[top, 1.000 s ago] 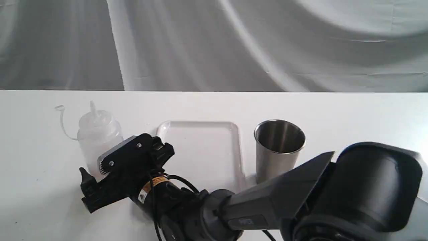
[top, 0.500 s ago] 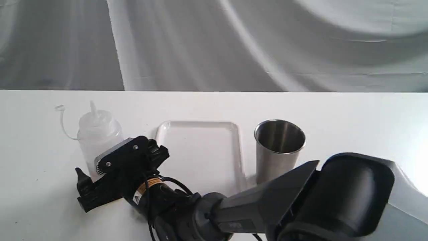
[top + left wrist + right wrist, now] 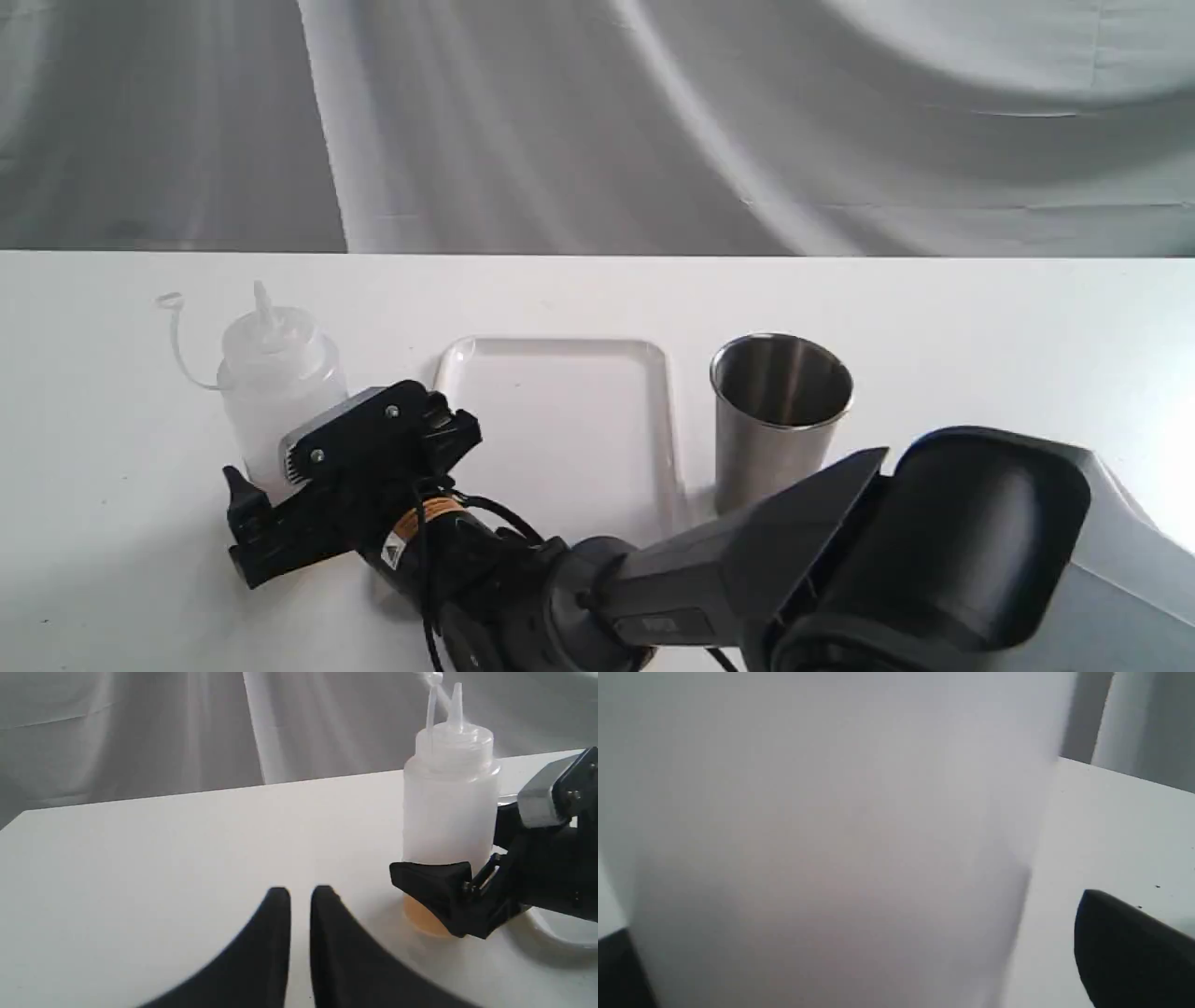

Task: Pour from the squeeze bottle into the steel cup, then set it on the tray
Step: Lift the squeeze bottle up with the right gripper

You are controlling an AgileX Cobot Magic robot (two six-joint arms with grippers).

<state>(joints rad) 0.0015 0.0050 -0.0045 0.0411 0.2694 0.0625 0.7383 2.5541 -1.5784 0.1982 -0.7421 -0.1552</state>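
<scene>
Two jaws of the right tool (image 3: 263, 467) stand wide on either side of the squeeze bottle (image 3: 280, 383), low on its body, with a sliver of counter (image 3: 934, 308) showing between the plastic and one jaw. Over the past second the tool slid a little past the bottle and came back, ending about where it began; the bottle, upright with amber liquid in its base, barely stirred. That reads as a last lining-up before the squeeze: nothing is gripped yet and the pour has not begun. The right arm reaches low across the counter from the cup's side, forearm stretched nearly flat, wrist rolled so the jaws bracket the bottle. The tray (image 3: 560, 420) lies bare just behind the tool's wrist, and the steel cup (image 3: 780, 411) stands beyond it. The left tool (image 3: 300, 896), narrowed to a slit and holding nothing, sits apart from the bottle.
</scene>
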